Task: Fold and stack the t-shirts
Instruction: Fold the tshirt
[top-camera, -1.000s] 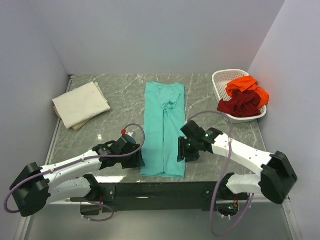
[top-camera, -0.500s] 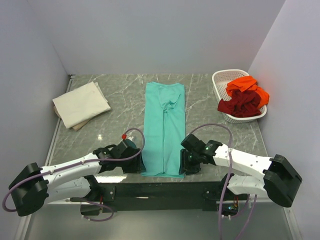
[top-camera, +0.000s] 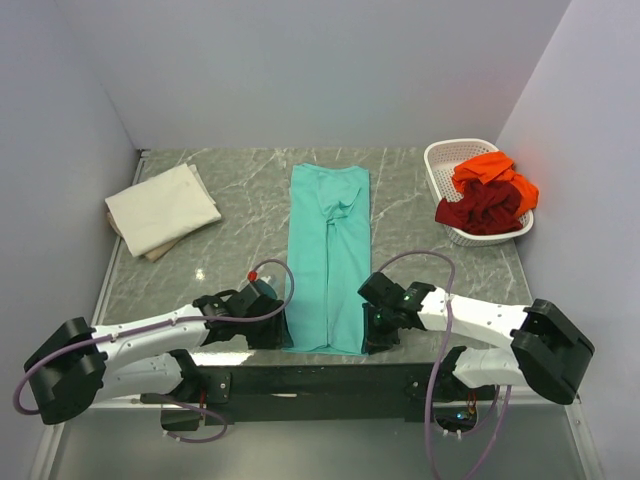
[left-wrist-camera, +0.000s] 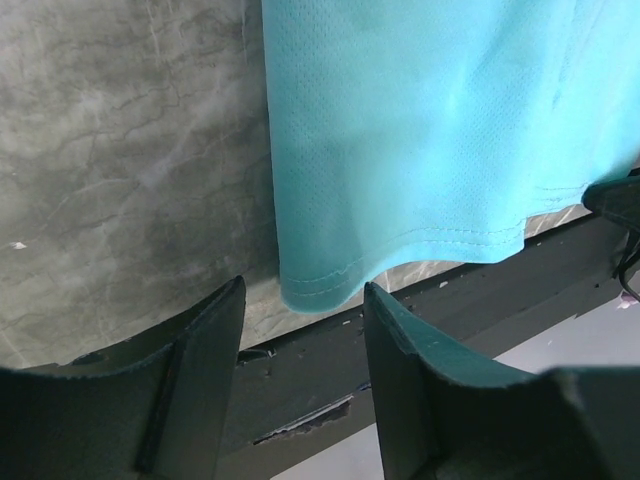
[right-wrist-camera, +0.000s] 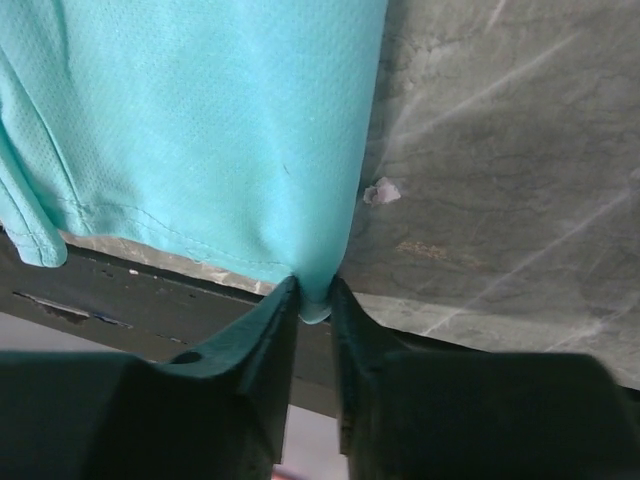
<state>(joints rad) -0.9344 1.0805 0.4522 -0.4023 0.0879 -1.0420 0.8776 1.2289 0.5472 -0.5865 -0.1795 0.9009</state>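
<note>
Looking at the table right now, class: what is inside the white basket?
A bright orange t-shirt and a dark red t-shirt, crumpled together and spilling over the basket rim. Anything beneath them is covered.

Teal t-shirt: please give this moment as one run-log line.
teal t-shirt: folded lengthwise, flat | right gripper: shut on its near corner | left gripper: open at other near corner

Top external view: high at near side, looks down on whole table. Left wrist view: very close, faces near-left corner of teal t-shirt. Right wrist view: equally close, near-right corner. All share shirt's near hem.
</note>
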